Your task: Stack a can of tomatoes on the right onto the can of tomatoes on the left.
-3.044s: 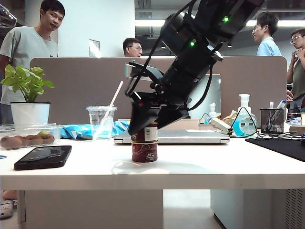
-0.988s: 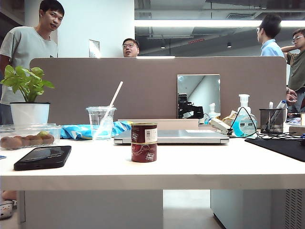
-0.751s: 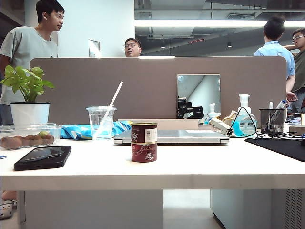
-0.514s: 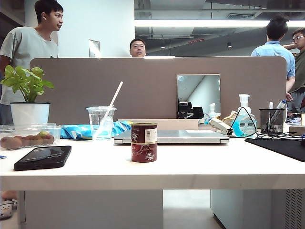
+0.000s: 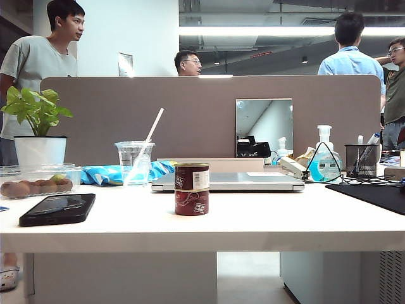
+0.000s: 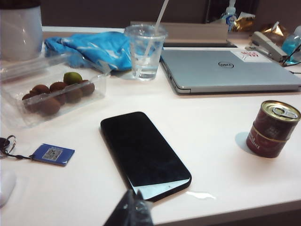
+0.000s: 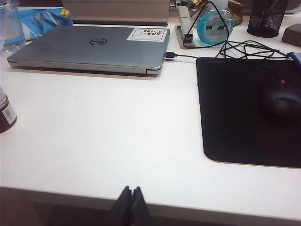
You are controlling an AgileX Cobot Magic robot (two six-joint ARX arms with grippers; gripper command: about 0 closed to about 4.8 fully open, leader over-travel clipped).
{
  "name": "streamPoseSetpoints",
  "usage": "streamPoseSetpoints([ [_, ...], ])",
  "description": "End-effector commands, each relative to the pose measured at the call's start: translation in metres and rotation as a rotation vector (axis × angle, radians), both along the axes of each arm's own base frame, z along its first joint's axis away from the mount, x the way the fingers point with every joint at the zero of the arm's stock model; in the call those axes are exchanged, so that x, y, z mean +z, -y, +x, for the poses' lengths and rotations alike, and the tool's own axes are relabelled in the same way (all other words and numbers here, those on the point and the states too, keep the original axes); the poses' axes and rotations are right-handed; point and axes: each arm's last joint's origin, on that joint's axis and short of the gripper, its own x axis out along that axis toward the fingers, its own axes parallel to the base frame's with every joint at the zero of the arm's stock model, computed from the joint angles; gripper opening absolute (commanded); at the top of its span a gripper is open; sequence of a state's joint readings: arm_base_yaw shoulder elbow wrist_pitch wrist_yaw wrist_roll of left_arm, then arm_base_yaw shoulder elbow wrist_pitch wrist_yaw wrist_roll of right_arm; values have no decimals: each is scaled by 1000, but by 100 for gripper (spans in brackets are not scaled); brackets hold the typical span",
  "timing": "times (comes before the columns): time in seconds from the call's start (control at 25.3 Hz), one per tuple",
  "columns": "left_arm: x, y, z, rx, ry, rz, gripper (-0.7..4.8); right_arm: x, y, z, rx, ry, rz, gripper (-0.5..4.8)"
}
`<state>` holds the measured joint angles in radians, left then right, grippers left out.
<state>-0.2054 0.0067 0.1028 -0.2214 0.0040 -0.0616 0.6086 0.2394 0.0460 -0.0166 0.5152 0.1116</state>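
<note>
Showing in the exterior view: two tomato cans stacked, top can [image 5: 191,175] sitting square on bottom can [image 5: 192,202], mid-surface [image 5: 266,221], just in front of the laptop [image 5: 231,182]. Phone [image 5: 57,209] lies well to their left. No arms in this view.

Left wrist view: left tool [image 6: 133,211] closed, empty, fingertips together above the near edge of the surface, just beside the phone [image 6: 144,154]. Can stack [image 6: 273,128] stands well apart from it.

Right wrist view: right tool [image 7: 131,203] closed, empty, above the near edge. Bottom can [image 7: 5,114] barely shows at the frame edge. Mouse pad [image 7: 244,108] and mouse [image 7: 281,100] sit off to the side.
</note>
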Motion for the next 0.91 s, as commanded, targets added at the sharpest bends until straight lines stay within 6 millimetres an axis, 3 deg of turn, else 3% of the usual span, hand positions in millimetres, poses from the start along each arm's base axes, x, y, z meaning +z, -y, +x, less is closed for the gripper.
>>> streamPoseSetpoints([
  [0.04,3,-7,1,48,16,-7,-4,2,0,0,1,13,11,-9],
  [0.28,1,-18,3,177,20,-76,-4,2,0,0,1,12,10,-9],
  [0.47,-23,-16,9,149,-13,-76,-4,2,0,0,1,13,10,-9],
  [0.91,-12,-16,9,143,109,-40,-4,2,0,0,1,13,10,-9],
])
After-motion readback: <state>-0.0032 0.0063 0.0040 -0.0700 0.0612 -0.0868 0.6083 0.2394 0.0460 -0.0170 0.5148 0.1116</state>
